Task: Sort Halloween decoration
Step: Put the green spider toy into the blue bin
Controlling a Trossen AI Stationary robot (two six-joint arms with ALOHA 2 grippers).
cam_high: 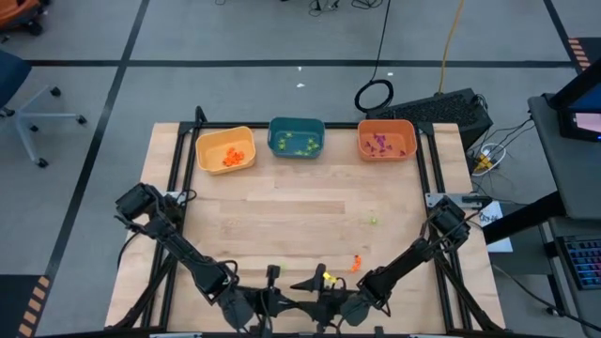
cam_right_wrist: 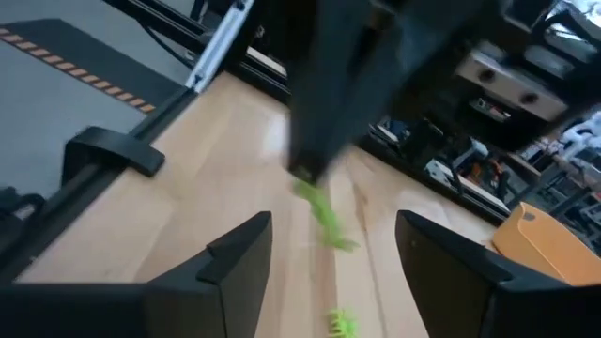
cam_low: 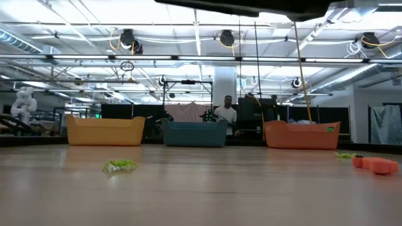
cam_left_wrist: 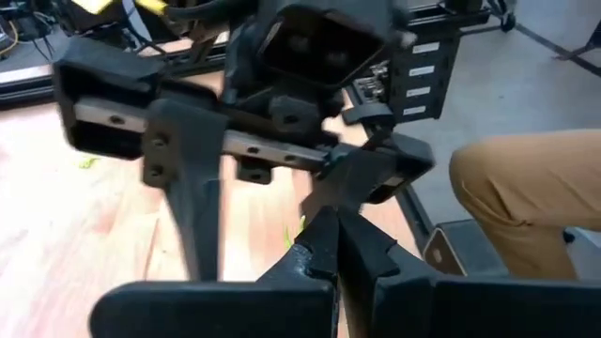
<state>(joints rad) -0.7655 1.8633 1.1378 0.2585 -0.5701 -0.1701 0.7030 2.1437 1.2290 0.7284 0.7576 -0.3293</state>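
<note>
Both arms are parked at the near table edge, grippers almost nose to nose; using the teal bin (cam_high: 297, 138) as ref, they sit well apart from it on the opposite side of the table (cam_high: 282, 216).

Left gripper (cam_left_wrist: 331, 246): fingers pinched fully together; a light-green trinket (cam_right_wrist: 324, 218) dangles from its tips in the R wrist cam, so it looks like it's holding that piece. Right gripper (cam_right_wrist: 333, 246): fingers about half open, nothing between them; it sits right under the green piece, so I read this as a handover or a regrasp, not certain.

Decor status: orange pieces (cam_high: 233, 158) in the yellow bin (cam_high: 225, 148) just beside the teal bin; green pieces (cam_high: 299, 144) in the teal bin itself; purple pieces (cam_high: 380, 144) in the orange bin (cam_high: 386, 139) on its other side. Loose on the wood, well apart from the teal bin toward the arms: two green bits (cam_high: 373, 222), one orange bit (cam_high: 357, 263).

Risks:
- green piece is thin & floppy; if L lets go before R closes, it drops flat and is hard to re-pick
- grippers very close; a small misalign means finger-on-finger contact
- R closing off-centre could flick the piece off the table edge
</note>
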